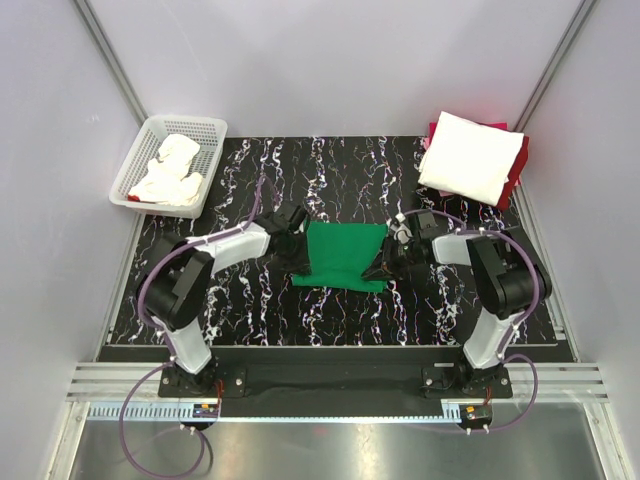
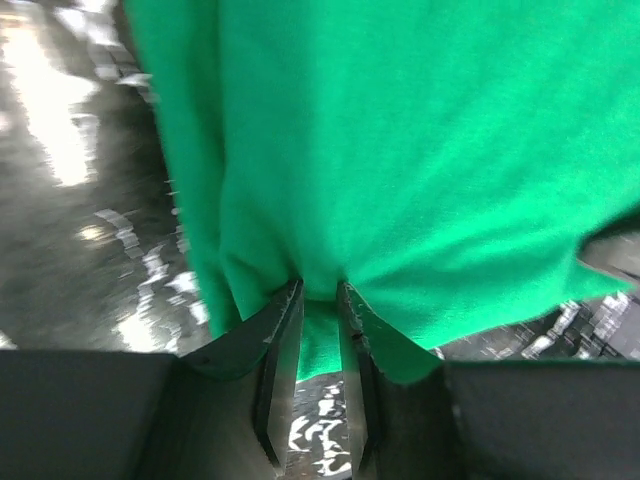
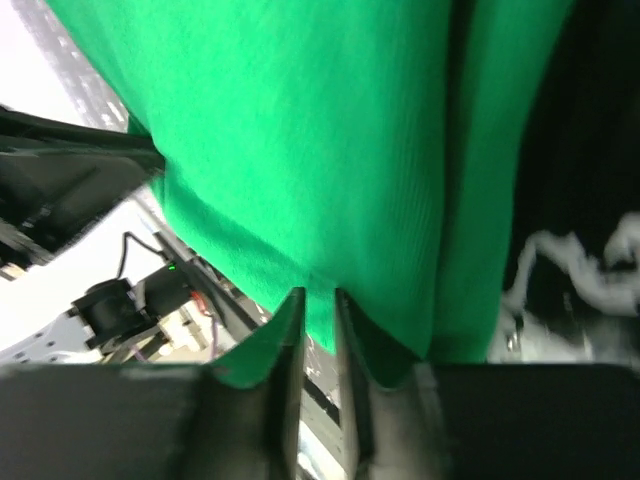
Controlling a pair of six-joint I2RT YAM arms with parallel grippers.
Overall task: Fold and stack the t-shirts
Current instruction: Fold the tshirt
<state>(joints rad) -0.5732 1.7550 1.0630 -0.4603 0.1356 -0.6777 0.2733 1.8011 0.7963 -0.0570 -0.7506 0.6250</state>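
The green t-shirt (image 1: 343, 255) at centre is showing plain bright green on a tabletop (image 1: 330, 170) running black with white marble veining. At ten o'clock, a white mesh basket (image 1: 190, 126) is holding white cloth (image 1: 172, 172); at one o'clock, a white t-shirt (image 1: 470, 155) is covering a red t-shirt (image 1: 519, 172).

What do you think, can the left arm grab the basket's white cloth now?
Probably yes: its fingers are part open at the green shirt and hold nothing. Nothing stands before the basket.

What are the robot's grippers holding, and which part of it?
Nothing: both are slightly open, the left gripper at the green t-shirt's left edge, the right gripper at its right edge.
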